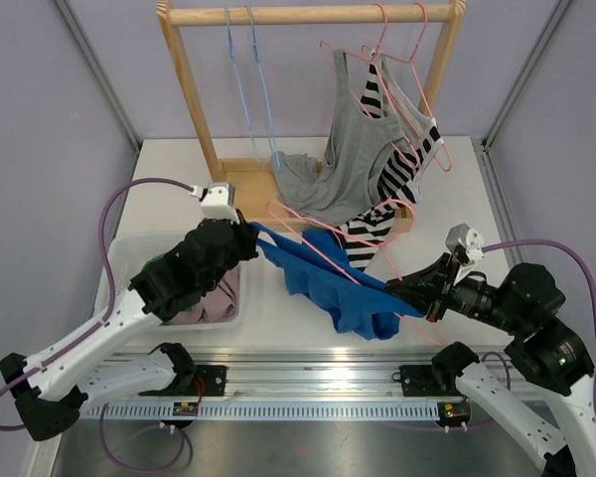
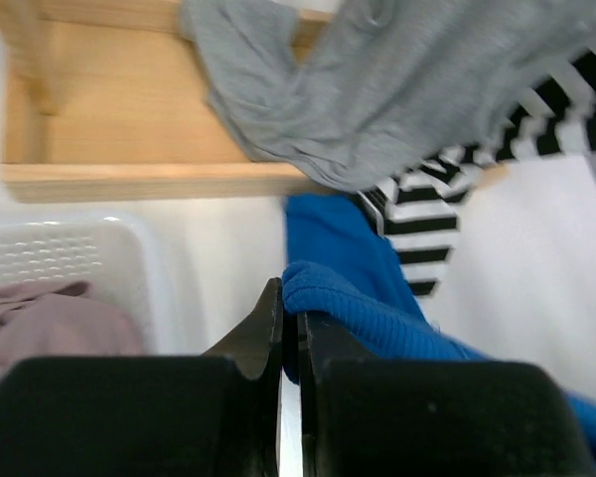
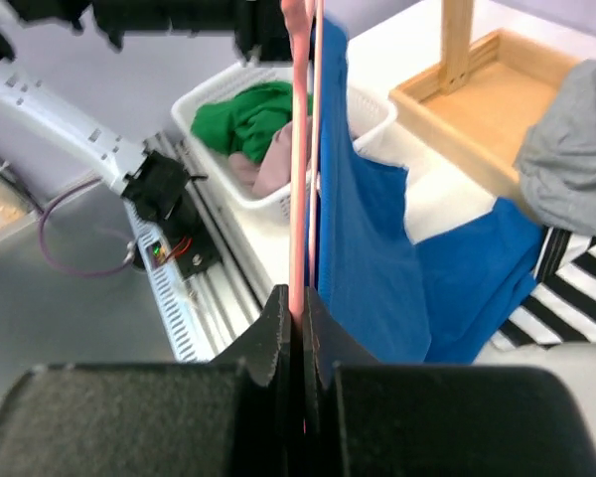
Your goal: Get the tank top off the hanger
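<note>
The blue tank top hangs on a pink wire hanger, stretched between my two grippers above the table's front. My left gripper is shut on the top's upper left edge; in the left wrist view the blue fabric is bunched between the closed fingertips of the gripper. My right gripper is shut on the hanger's lower right end. In the right wrist view the gripper pinches the pink wire, and the blue top hangs to its right.
A wooden rack stands at the back with a grey tank top and a striped top on pink hangers, plus bare blue hangers. A white basket holding clothes sits under the left arm.
</note>
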Controlling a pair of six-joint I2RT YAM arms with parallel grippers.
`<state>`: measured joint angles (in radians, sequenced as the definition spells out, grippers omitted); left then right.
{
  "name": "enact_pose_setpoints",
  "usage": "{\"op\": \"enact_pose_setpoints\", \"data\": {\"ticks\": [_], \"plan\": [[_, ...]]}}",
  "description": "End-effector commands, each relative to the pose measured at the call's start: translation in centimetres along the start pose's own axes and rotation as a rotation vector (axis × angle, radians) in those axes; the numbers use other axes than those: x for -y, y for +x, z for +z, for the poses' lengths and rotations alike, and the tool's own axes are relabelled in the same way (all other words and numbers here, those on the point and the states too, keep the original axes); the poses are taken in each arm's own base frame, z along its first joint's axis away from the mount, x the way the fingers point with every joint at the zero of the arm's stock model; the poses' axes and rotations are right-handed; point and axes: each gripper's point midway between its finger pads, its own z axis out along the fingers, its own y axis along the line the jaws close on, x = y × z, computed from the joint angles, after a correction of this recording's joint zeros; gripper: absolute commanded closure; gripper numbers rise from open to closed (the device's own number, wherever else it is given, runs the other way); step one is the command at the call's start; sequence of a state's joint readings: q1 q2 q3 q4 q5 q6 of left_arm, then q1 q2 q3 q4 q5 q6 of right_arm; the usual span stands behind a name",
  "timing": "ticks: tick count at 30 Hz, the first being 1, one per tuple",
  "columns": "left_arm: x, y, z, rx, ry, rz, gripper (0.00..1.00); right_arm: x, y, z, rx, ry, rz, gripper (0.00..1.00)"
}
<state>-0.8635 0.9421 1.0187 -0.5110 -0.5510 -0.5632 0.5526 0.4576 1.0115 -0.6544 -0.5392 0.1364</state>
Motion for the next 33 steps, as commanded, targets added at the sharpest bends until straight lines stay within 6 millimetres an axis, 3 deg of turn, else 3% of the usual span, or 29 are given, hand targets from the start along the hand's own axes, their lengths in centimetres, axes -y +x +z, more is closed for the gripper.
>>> {"op": "enact_pose_setpoints", "data": {"ticks": [1,2,3,4,5,6,7,8,9,11,12,14,15,16,17,18,19,20,21,23,24,28,33], "plan": [[6.5,1.6,-2.5,0.000,0.488,-0.008,1.00,1.6,-4.9,1.5,0.286,0.052,0.000,1.00],[7.3,-0.1,-3.3,0.067,0.530,-0.023,1.00,2.4,-3.5,2.1,0.261,0.068,0.051,1.00],[8.4,0.4,-4.2,0.068,0.619,-0.014,1.00,1.8,-6.2,2.1,0.398,0.028,0.009,1.00],[9.9,1.6,-5.6,0.050,0.754,0.016,1.00,1.6,-7.1,2.3,0.468,-0.005,0.036,1.00],[10.6,2.7,-6.4,0.024,0.810,0.040,1.00,2.5,-6.0,3.4,0.493,-0.010,0.057,1.00],[11.5,3.3,-7.3,0.010,0.882,0.060,1.00,1.2,-9.1,2.2,0.667,-0.078,-0.007,1.00],[11.9,4.6,-7.5,-0.018,0.907,0.091,1.00,1.3,-9.8,1.9,0.742,-0.099,0.025,1.00],[12.1,5.3,-7.7,-0.039,0.926,0.105,1.00,2.4,-8.7,3.0,0.763,-0.097,0.040,1.00],[12.3,6.2,-7.9,-0.067,0.949,0.119,1.00,1.0,-11.0,0.8,0.922,-0.159,-0.025,1.00],[12.4,8.0,-7.7,-0.119,0.952,0.140,0.98,2.5,-11.3,0.7,1.022,-0.125,-0.007,1.00],[11.8,9.1,-7.1,-0.159,0.914,0.153,0.97,2.0,-12.3,-0.8,1.117,-0.134,-0.048,1.00],[11.0,10.0,-6.1,-0.185,0.836,0.155,0.89,2.9,-13.5,-1.1,1.159,-0.082,-0.043,1.00],[10.0,9.8,-5.0,-0.171,0.748,0.153,0.88,4.8,-12.5,1.2,1.038,0.012,-0.024,1.00],[9.1,10.5,-4.6,-0.199,0.694,0.161,0.83,6.0,-12.2,2.1,0.966,0.077,0.002,1.00],[8.7,10.2,-4.5,-0.196,0.662,0.158,0.64,5.9,-14.2,1.8,0.941,0.118,0.021,1.00],[7.7,9.5,-3.8,-0.168,0.583,0.149,0.56,8.8,-11.2,4.3,0.741,0.246,0.093,1.00],[6.8,9.9,-3.8,-0.188,0.544,0.162,0.46,9.5,-12.0,4.5,0.707,0.302,0.098,1.00],[6.4,9.8,-3.8,-0.189,0.521,0.164,0.17,10.1,-11.5,5.1,0.656,0.330,0.094,1.00],[5.9,8.8,-4.0,-0.164,0.493,0.153,0.11,10.8,-10.1,5.8,0.581,0.361,0.109,1.00],[5.0,8.7,-4.4,-0.181,0.453,0.160,0.04,12.1,-10.8,6.2,0.554,0.426,0.132,1.00],[4.7,7.4,-4.7,-0.155,0.424,0.147,0.01,12.7,-9.7,6.8,0.486,0.457,0.143,1.00],[1.6,5.6,-6.5,-0.171,0.294,0.139,0.01,14.6,-9.4,8.9,0.353,0.528,0.167,1.00],[-2.3,3.0,-8.8,-0.136,0.167,0.169,0.01,15.9,-11.6,11.3,0.263,0.594,0.158,1.00]]}}
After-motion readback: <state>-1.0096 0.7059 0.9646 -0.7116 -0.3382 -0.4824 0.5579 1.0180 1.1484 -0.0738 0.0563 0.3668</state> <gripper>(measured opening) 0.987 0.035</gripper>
